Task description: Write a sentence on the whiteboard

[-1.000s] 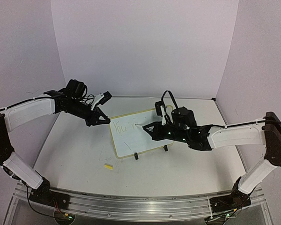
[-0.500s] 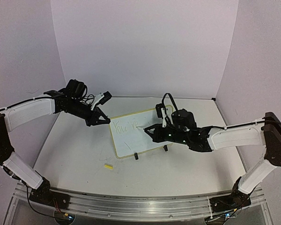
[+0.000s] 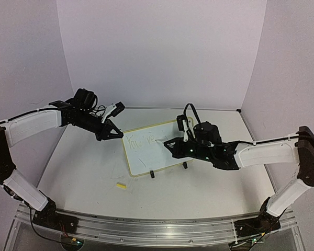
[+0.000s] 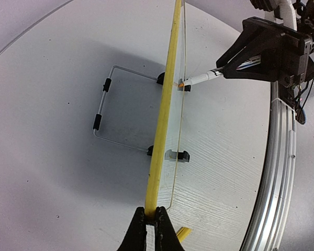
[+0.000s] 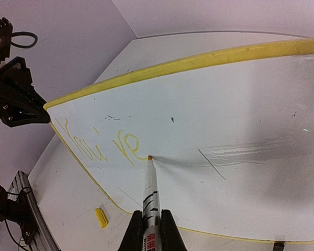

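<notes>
The whiteboard (image 3: 149, 156) stands tilted on the table on its black clip feet (image 3: 152, 174). My left gripper (image 3: 118, 135) is shut on its upper left corner; the left wrist view shows the jaws (image 4: 152, 210) pinching the yellow rim (image 4: 166, 112). My right gripper (image 3: 167, 143) is shut on a white marker (image 5: 150, 191), and the orange tip touches the board just after the last letter. The sentence (image 5: 97, 148) reads "You're" in faint yellow along the board's left part (image 3: 140, 140). The rest of the board (image 5: 240, 115) carries only thin stray marks.
A yellow marker cap (image 3: 121, 185) lies on the table in front of the board's left corner (image 5: 101, 217). A wire stand (image 4: 102, 107) props the board from behind. An aluminium rail (image 3: 157, 230) runs along the near table edge. Purple walls close the back and sides.
My right gripper has slid a little to the right along the board with the marker, and the written word has grown. The left arm and the board have stayed still.
</notes>
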You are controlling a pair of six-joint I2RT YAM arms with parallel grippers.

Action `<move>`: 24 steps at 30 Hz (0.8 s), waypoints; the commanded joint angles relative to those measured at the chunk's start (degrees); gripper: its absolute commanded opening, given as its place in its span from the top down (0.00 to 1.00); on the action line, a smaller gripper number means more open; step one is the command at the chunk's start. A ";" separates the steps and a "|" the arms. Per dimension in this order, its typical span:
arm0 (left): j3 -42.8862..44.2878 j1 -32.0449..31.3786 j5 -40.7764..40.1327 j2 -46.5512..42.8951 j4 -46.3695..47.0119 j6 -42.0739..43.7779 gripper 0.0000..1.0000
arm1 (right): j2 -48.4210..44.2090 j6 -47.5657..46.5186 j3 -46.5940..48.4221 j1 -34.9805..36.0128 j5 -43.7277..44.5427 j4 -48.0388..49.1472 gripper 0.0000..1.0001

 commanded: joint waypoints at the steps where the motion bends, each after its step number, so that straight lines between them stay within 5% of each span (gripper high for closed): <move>1: 0.10 -0.09 -1.53 -1.25 -0.29 2.06 1.00 | -1.22 0.14 -0.03 -0.50 3.56 -0.10 1.00; 24: -0.12 -0.18 -1.75 -1.58 -0.28 1.96 1.00 | -14.11 -3.32 -5.33 -2.99 -6.88 -3.46 1.00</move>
